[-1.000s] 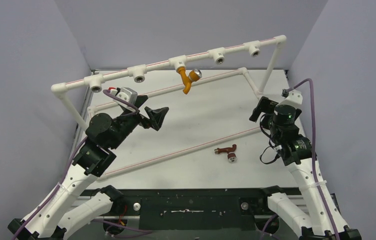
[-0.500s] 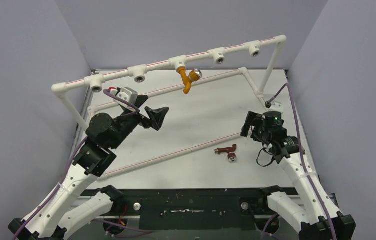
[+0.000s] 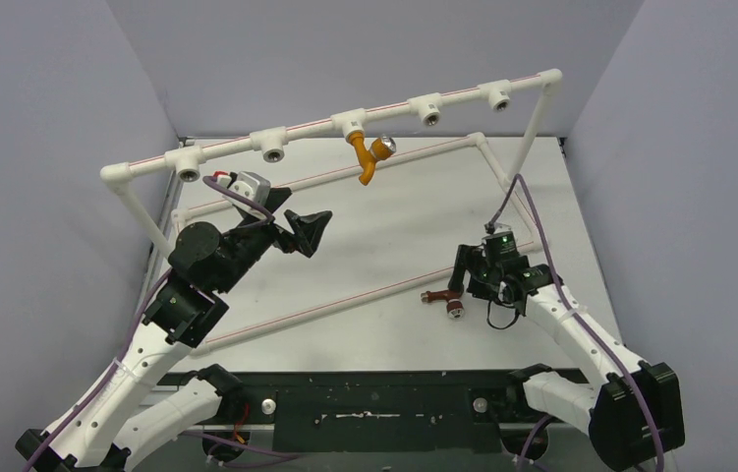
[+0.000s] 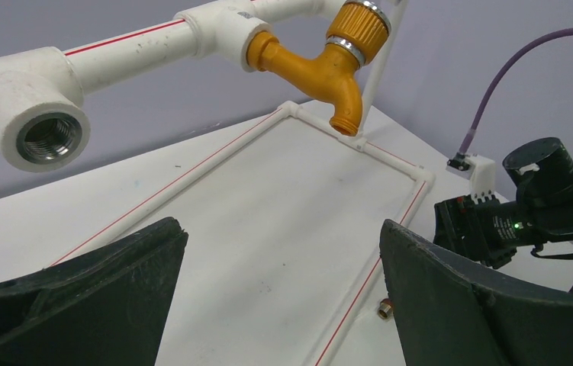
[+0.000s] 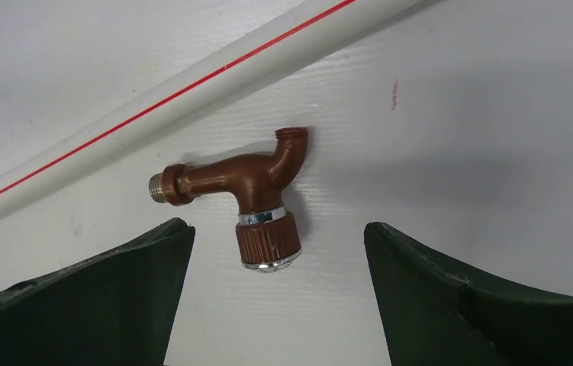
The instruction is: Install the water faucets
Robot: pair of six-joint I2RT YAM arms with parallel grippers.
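The dark red-brown faucet (image 5: 245, 202) is shown lying on its side on the white desk (image 3: 365, 334), right of centre and just near of a low red-striped pipe (image 5: 191, 84). Its threaded end points left and its knob is turned toward the near edge. The right hand (image 3: 460, 277) is lowered over it with the jaws spread wide on either side and nothing gripped, a placement judged to prepare a pick-up. The orange-yellow faucet (image 4: 321, 65) is already seated in the middle socket of the raised pipe rail (image 3: 392, 111), spout downward. The left hand (image 3: 311, 229), likewise wide and empty, is held aloft facing an empty threaded socket (image 4: 43, 137), probably in readiness to assist. The desk surface is matt white, and plain grey-lilac walls (image 3: 345, 49) enclose it on three sides.
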